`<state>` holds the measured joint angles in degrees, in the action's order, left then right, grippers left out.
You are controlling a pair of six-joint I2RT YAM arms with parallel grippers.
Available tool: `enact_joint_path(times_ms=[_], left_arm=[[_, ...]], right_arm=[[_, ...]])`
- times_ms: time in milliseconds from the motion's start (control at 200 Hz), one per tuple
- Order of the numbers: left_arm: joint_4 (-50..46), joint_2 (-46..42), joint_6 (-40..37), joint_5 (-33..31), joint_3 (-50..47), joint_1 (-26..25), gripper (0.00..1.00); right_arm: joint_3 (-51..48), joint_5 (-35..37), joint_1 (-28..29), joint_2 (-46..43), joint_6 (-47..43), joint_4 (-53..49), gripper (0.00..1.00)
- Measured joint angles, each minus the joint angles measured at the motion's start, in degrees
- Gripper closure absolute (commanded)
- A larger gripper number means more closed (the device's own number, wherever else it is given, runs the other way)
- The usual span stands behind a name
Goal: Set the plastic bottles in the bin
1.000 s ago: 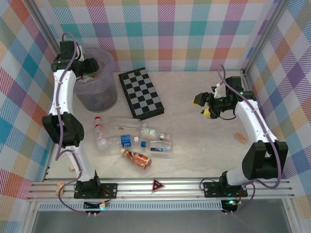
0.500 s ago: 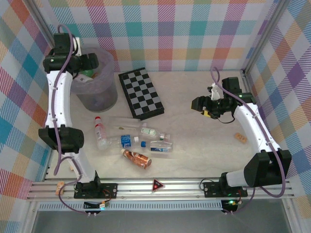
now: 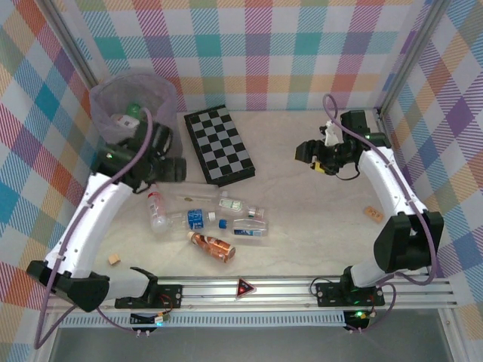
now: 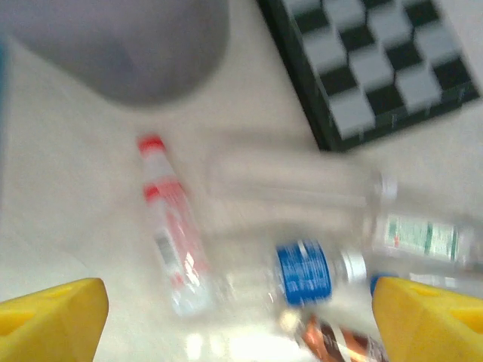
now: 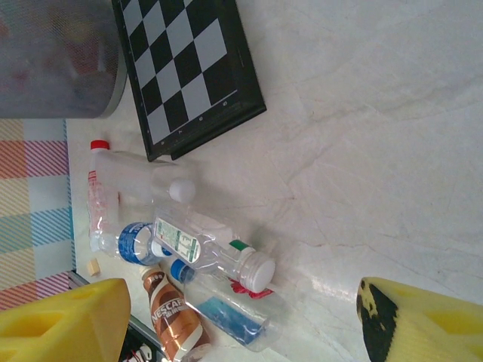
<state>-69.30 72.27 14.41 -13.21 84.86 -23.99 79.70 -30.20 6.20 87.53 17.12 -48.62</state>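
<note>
Several plastic bottles lie in a heap at the table's left centre: a clear red-labelled one [image 3: 155,207], a blue-labelled one [image 3: 195,219], a clear one with a green-and-white label [image 3: 232,204], another with a blue label [image 3: 249,228] and a brown one [image 3: 211,245]. The bin [image 3: 132,102] stands at the back left with a green bottle [image 3: 134,109] inside. My left gripper [image 3: 173,169] hangs open and empty between bin and heap; its blurred wrist view looks down on the red-labelled bottle [image 4: 170,234]. My right gripper [image 3: 313,158] is open over the right side, apart from the heap [image 5: 204,249].
A black-and-white chequered board [image 3: 219,143] lies right of the bin, behind the heap. Small wooden blocks sit near the front left [image 3: 114,259] and at the right [image 3: 371,213]. Checked walls close in the table on three sides.
My left arm has swung away from above the bin and moved in front of it, toward the heap. The right gripper has turned slightly, almost in place.
</note>
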Motion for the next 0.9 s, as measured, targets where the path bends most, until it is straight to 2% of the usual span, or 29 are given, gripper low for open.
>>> enact_joint_path(times_ms=[95, 195, 360, 510, 685, 900], left_arm=[[4.3, 0.6, 4.2, 4.3, -10.6, -1.3, 0.01], [7.2, 5.8, 2.3, 4.7, -13.3, -3.1, 0.00], [11.5, 15.7, -9.8, 3.1, -10.3, -4.0, 0.00], [12.8, 24.0, -21.9, 4.0, -4.5, -1.3, 0.00], [13.2, 28.4, -35.0, 6.5, -1.9, 2.8, 0.00], [12.1, 33.5, -47.0, 9.4, 0.9, 2.8, 0.00]], right_arm=[[0.3, -0.2, 0.0, 1.1, 0.4, 0.2, 0.21], [0.3, -0.2, 0.0, 1.4, 0.9, 0.3, 0.21], [-0.1, -0.1, 0.0, 1.4, 1.0, 0.3, 0.22], [-0.5, 1.0, 0.0, 1.0, 1.0, -0.3, 0.22], [-0.5, 2.3, 0.0, 0.1, 0.7, -1.3, 0.22], [-0.5, 3.5, 0.0, 0.0, 0.6, -2.2, 0.22]])
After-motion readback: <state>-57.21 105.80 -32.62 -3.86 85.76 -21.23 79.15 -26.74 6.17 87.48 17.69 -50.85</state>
